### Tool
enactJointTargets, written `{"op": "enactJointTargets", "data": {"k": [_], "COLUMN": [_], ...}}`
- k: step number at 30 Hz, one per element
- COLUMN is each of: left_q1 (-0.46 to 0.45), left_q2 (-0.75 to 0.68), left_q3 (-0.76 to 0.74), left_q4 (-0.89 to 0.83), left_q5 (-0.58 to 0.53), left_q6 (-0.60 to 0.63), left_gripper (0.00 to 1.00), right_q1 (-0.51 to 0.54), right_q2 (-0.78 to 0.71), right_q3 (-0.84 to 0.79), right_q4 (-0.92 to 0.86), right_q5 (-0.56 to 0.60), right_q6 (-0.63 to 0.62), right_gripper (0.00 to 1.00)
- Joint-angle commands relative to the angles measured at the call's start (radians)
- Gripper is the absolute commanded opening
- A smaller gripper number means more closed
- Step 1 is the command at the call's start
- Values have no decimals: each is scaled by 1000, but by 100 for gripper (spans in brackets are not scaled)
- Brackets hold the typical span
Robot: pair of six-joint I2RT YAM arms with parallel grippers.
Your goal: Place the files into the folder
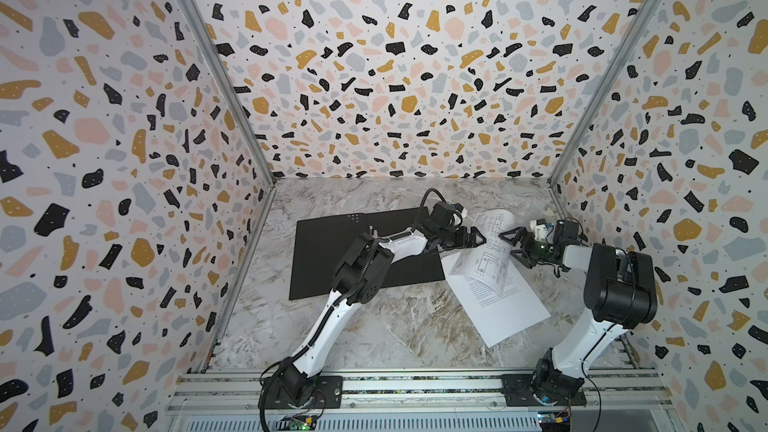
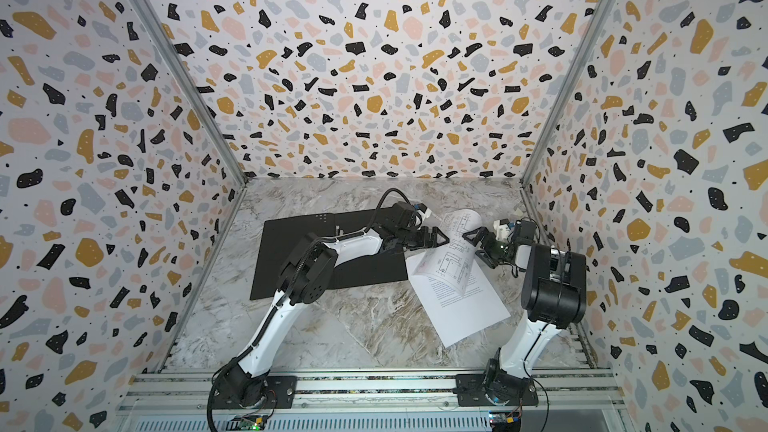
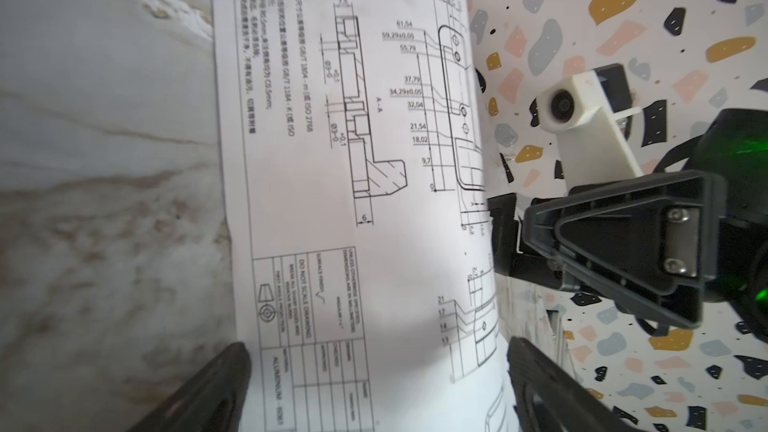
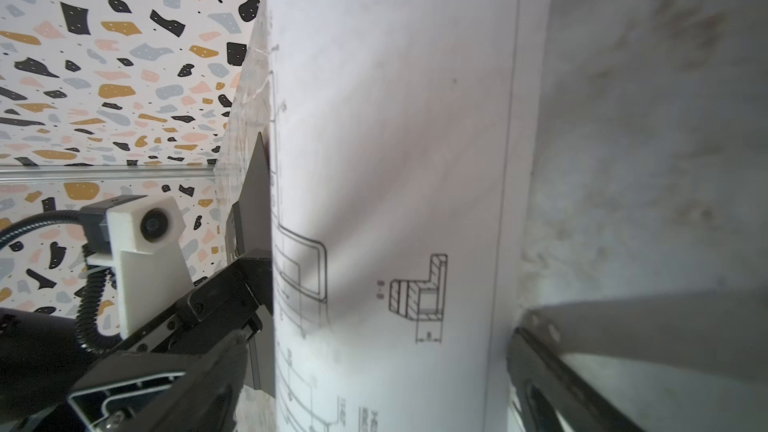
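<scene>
A grey-veined marble tabletop (image 1: pixel 374 326) is lying inside a booth whose three walls (image 1: pixel 374 76) are carrying a terrazzo print of black, ochre, pink and grey flecks. An aluminium rail (image 1: pixel 415 384) is running along the near edge and bearing both arm bases.

The folder (image 1: pixel 320 251) (image 2: pixel 286 251) is lying spread open and flat on the left-centre of the tabletop, its matte black inside facing up, with the left arm reaching across it. Both files are lying outside it, just beside its right edge. The text sheet (image 1: pixel 503 313) (image 2: pixel 465 313) is resting flat on the marble, angled toward the near right. The diagram sheet (image 1: pixel 486 263) (image 2: pixel 451 261) is lying partly over it and bowing upward, its far end curling.

The left gripper (image 1: pixel 478 238) (image 2: pixel 440 238) and the right gripper (image 1: pixel 508 245) (image 2: pixel 471 245) are facing each other over that bowed sheet, tips near one another. In each wrist view the diagram sheet (image 3: pixel 353 201) (image 4: pixel 395 160) is filling the gap between widely spread fingers (image 3: pixel 208 388) (image 4: pixel 540 380), so neither pair is clamping anything. I cannot tell whether the fingers are touching the paper.
</scene>
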Motion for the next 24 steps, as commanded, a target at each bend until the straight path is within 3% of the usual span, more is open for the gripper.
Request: {"op": "enactJointTargets", "data": {"k": [1,9,13,24], "left_q1": [-6,-7,-7,-7], "left_q2": [-51,-69,-76,-80], "left_q3": [-27,-67,-110,-157], "left_q4": [177,234,314,357], "left_q5": [50,56,63,50], "left_q6": [-121,-144,-222,-250], "left_gripper": [97,97,97,97], "right_q1": [4,4,4,10], "right_q2": [-3,-2,-4,2], "right_q3": [-17,-27,-47,-60], "right_q4": [13,68,120,128], "right_q5": [-55,-106,-132,-133], "right_q6": [36,86,128,141], "right_gripper": [97,97,97,98]}}
